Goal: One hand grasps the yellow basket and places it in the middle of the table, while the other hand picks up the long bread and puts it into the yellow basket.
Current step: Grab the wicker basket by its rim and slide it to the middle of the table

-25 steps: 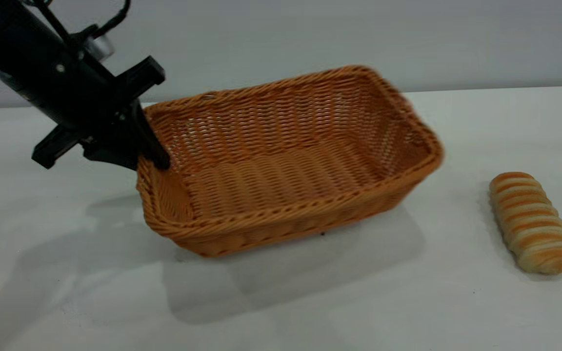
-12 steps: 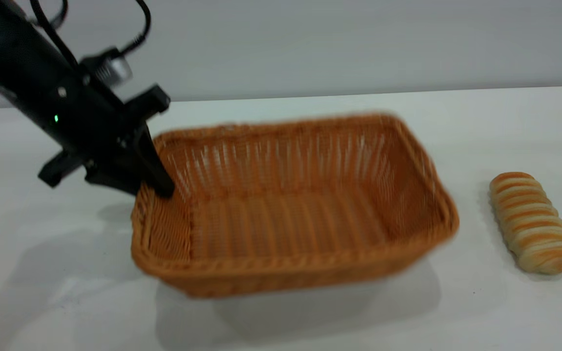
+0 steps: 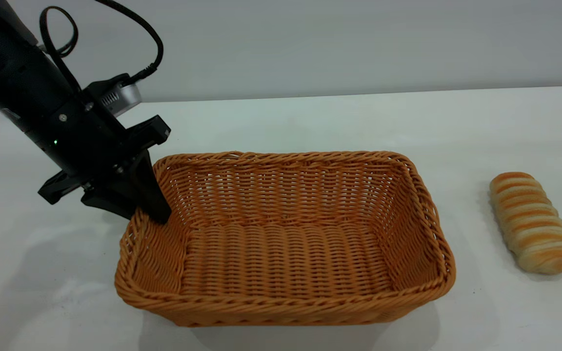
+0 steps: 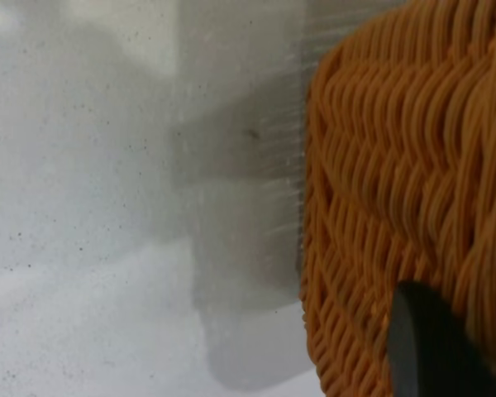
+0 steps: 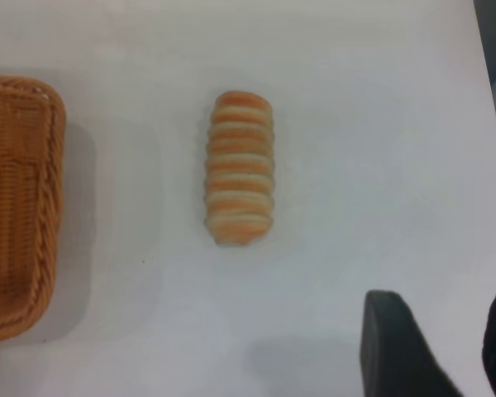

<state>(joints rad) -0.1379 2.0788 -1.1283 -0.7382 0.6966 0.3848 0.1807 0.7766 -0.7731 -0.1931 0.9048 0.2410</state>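
The left tool (image 3: 147,212) is clamped on the rim of the yellow basket (image 3: 286,243) at the basket's far left corner, one pointed finger inside the wall and the other outside. That rim hold looks chosen because the braided edge gives a thin, firm lip to pinch, where the broad sloping sides offer nothing to close on. The basket sits flat on the white counter (image 3: 310,122), about midway between the counter's left and right edges and toward its near edge, so the placing step seems all but done, with only the letting go left. It is stiff orange-tan wicker, tightly woven in ribs, rectangular with rounded corners. The long bread (image 3: 532,222) lies near the counter's right edge, apart from the basket, its long axis running roughly from far edge to near edge; it is a small oblong loaf, pale cream with orange-brown ridges, likely soft. The right tool (image 5: 463,347) hangs above the counter beside the bread, fingers parted and holding nothing, probably poised to reach for it.
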